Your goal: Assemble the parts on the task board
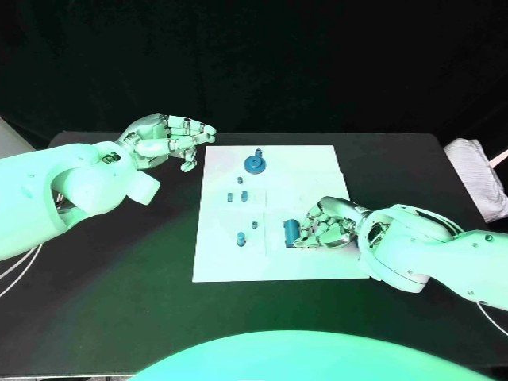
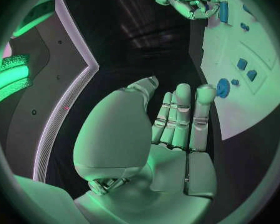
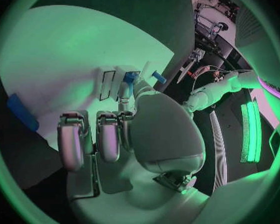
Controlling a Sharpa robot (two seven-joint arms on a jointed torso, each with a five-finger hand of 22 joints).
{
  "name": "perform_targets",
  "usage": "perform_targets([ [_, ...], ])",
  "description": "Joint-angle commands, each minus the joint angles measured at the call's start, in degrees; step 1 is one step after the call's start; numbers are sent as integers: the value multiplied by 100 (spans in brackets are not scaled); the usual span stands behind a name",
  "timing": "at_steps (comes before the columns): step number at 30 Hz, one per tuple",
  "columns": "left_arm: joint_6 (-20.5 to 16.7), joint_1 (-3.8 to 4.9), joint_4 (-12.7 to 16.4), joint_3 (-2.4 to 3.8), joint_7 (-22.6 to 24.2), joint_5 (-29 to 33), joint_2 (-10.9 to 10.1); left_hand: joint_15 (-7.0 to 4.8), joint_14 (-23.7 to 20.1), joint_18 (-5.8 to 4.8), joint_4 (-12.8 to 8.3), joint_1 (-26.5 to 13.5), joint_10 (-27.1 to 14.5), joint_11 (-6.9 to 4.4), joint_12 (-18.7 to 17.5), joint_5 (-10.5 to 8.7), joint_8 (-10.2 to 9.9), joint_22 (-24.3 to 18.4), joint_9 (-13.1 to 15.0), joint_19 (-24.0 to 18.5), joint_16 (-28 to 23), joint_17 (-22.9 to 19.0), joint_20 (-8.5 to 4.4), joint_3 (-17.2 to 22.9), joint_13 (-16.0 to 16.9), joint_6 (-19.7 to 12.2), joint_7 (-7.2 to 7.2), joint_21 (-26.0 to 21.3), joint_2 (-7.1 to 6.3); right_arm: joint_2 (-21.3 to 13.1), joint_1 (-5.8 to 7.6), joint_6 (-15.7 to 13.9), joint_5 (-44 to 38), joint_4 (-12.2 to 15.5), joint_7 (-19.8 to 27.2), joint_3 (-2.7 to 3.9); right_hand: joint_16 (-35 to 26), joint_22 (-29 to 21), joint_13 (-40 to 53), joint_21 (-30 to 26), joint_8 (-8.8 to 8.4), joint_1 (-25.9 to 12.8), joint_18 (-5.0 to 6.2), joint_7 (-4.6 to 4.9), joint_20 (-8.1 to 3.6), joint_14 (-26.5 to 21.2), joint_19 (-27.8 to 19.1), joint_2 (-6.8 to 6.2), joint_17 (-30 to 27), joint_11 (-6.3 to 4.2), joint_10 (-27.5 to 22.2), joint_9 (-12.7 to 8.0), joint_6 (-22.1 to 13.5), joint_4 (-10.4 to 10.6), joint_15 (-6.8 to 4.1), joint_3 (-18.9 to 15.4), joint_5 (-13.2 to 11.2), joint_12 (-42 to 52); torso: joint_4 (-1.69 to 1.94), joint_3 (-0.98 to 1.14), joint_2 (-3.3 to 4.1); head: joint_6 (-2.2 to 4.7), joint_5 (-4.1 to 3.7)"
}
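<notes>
Here I am at a black desk [image 1: 117,262] with a white task board [image 1: 279,171] lying in the middle in front of me. My right hand [image 1: 323,225] hovers over the board's near right part, fingers curled down beside a long blue part [image 1: 290,231]. The fingertips look to be touching it, but I cannot tell whether they actually grip it.

My left hand [image 1: 168,139] hovers just off the board's far left corner, over the bare desk. Its fingers are loosely bent and apart, and it holds nothing.

Several other pieces sit on the board. A round blue part [image 1: 255,164] stands near the far edge, with a small blue part [image 1: 241,181] just nearer to me. Further small blue pieces sit down the board's left half, including one near the middle [image 1: 259,225]. All appear separate from each other.

I judge the assembly to be at an early stage: the long part is not yet seated anywhere, and the loose pieces remain to be joined.

A folded white cloth [image 1: 479,175] lies at the desk's far right edge, well apart from the board. Nothing blocks either hand's reach.
</notes>
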Motion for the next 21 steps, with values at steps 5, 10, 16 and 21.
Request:
perform_targets([
  [5,86,-2,-9,-2,20,33,17,25,-14,12,7,-63,-34,6,28,-1,43,-8,-10,-27,-19,8,0,45,2,-23,59,-35,20,-9,-7,-138,226,2,-9,1,2,1447,1377,20,-23,-203,-85,-13,-28,554,540,26,1252,-30,477,-28,31,111,-26,64,35,38,-11,11,-1,8,8],
  [10,77,-2,-33,-8,11,19,32,25,-14,12,7,-63,-34,6,28,-1,43,-8,-10,-27,-19,8,0,45,2,-23,59,-35,20,-89,-7,14,527,32,104,2,-1,1447,1377,18,-21,-263,-85,-10,-26,553,540,-1,1248,-28,477,-31,30,109,-24,55,50,39,1,-5,-5,13,-16],
  [16,81,-5,-63,-13,16,-12,71,25,-14,12,8,-67,-35,6,31,-1,47,-9,-10,-27,-20,9,0,48,2,-23,58,-35,25,-290,-3,123,820,153,358,6,-6,1441,1364,-2,-21,-309,-81,-6,-24,551,535,-33,1238,-25,465,-34,24,105,-20,46,59,14,-16,1,-13,41,-23],
  [21,66,-6,-68,-15,40,-16,70,25,-14,12,8,-67,-35,6,31,-1,47,-9,-10,-27,-20,9,0,48,2,-23,58,-35,25,-609,60,-245,966,290,776,9,-36,1405,1286,-130,-198,-261,-57,112,22,538,505,-135,1183,70,381,-121,-248,64,50,112,70,-141,-42,-15,-40,59,-62],
])
